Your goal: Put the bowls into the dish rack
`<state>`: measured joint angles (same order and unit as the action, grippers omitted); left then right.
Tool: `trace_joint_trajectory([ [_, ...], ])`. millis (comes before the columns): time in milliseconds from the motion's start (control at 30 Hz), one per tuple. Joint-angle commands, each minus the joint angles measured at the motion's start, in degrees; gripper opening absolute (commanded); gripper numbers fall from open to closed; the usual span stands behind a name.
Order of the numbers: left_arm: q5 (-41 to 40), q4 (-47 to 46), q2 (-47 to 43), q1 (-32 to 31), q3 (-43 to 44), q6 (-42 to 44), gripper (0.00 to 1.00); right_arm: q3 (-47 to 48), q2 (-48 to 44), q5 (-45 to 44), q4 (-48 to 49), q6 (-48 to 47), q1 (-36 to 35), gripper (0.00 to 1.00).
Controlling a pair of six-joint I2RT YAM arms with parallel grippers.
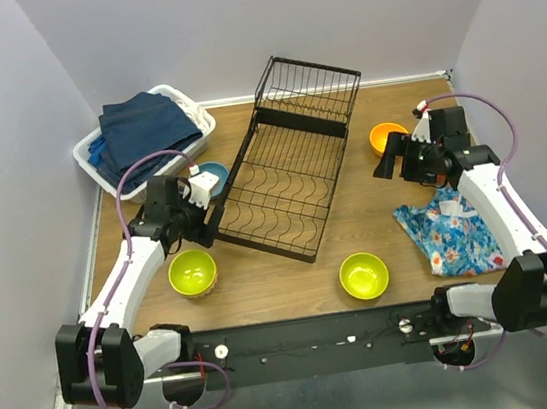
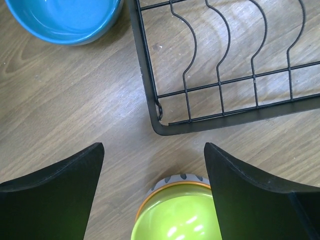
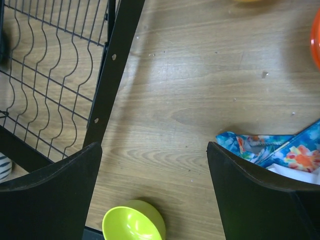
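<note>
The black wire dish rack (image 1: 285, 178) lies mid-table with no bowls in it. My left gripper (image 1: 205, 223) is open and empty at the rack's left corner (image 2: 200, 120). Below it sits a lime-yellow bowl (image 2: 175, 215), also in the top view (image 1: 193, 273). A blue bowl (image 2: 65, 20) sits just beyond it. My right gripper (image 1: 386, 161) is open and empty, right of the rack (image 3: 115, 60), near an orange-yellow bowl (image 1: 387, 136). A second lime-yellow bowl (image 1: 364, 275) sits near the front (image 3: 133, 222). A red-orange bowl (image 3: 317, 40) shows at the frame edge.
A floral blue cloth (image 1: 454, 231) lies at the right, beside my right arm (image 3: 270, 150). A white basket of navy towels (image 1: 143, 131) stands at the back left. The rack's smaller wire section (image 1: 309, 87) stands tilted up at the back.
</note>
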<state>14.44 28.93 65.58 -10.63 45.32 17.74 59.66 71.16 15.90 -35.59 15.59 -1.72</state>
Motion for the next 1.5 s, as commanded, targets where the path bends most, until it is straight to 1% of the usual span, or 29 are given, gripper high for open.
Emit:
trace_joint_trajectory([
  [0, -1.17, -1.94, 2.53, -0.27, 2.14, -0.77, 0.89, 2.3, 3.02, 2.82, 1.14, -0.83, -1.27, 0.93],
  [67, -0.55, -2.56, 4.55, -0.35, 3.46, -0.86, 0.88, 3.0, 4.51, 3.08, 1.84, -0.39, -1.36, 0.91],
  [200, -0.46, -2.91, 7.97, -0.88, 5.39, -1.21, 0.84, 2.92, 5.92, 3.0, 3.69, 0.05, -1.97, 0.9],
  [367, -1.08, -3.35, 11.76, -1.14, 6.89, -3.23, 0.82, 1.95, 7.85, 0.72, 6.32, -0.74, -3.82, 0.9],
  [533, -3.1, -5.1, 14.13, -1.32, 6.62, -4.2, 0.71, 3.35, 11.45, -0.17, 8.61, -0.65, -4.61, 0.89],
  [667, -3.54, -4.94, 15.36, -1.32, 7.5, -5.87, 0.67, 4.85, 14.0, -0.96, 9.58, -0.48, -4.96, 0.9],
  [767, -4.06, -4.58, 15.63, -1.41, 7.77, -6.92, 0.61, 5.64, 15.41, -1.05, 10.02, 0.14, -5.58, 0.87],
  [833, -4.33, -4.58, 16.24, -1.5, 7.5, -7.01, 0.56, 6.17, 16.12, -1.48, 10.63, -0.3, -6.63, 0.85],
  [867, -4.42, -4.58, 16.42, -1.5, 7.5, -7.1, 0.54, 6.26, 16.38, -1.66, 11.07, -0.48, -7.16, 0.84],
  [900, -4.33, -4.41, 16.59, -1.5, 7.41, -7.19, 0.49, 6.61, 17.25, -1.84, 11.42, -0.65, -7.51, 0.84],
  [1000, -3.71, -4.49, 16.68, -1.76, 7.33, -7.28, 0.42, 8.1, 18.75, -2.45, 12.04, -0.65, -8.21, 0.84],
  [1167, -1.69, -5.37, 16.51, -2.64, 5.93, -8.59, 0.35, 8.63, 19.64, -3.42, 12.3, 0.4, -8.74, 0.82],
  [1200, -1.08, -5.63, 16.33, -3.07, 5.48, -9.55, 0.28, 8.63, 19.55, -3.51, 12.22, 0.75, -8.83, 0.82],
  [1300, 0.06, -6.78, 15.46, -4.04, 3.55, -11.14, 0.15, 8.11, 19.37, -4.03, 12.13, 0.93, -9.62, 0.81],
  [1367, 0.94, -7.92, 14.31, -4.74, 2.06, -11.76, 0.11, 7.93, 19.2, -4.47, 12.21, 0.4, -10.23, 0.81],
  [1400, 1.29, -8.01, 13.96, -5.01, 1.7, -12.02, 0.06, 7.84, 19.11, -4.48, 12.39, 0.49, -10.24, 0.81],
  [1467, 2.52, -8.01, 13.0, -5.8, 0.83, -12.9, 0.01, 8.02, 19.02, -4.39, 12.48, 0.84, -10.5, 0.81],
])
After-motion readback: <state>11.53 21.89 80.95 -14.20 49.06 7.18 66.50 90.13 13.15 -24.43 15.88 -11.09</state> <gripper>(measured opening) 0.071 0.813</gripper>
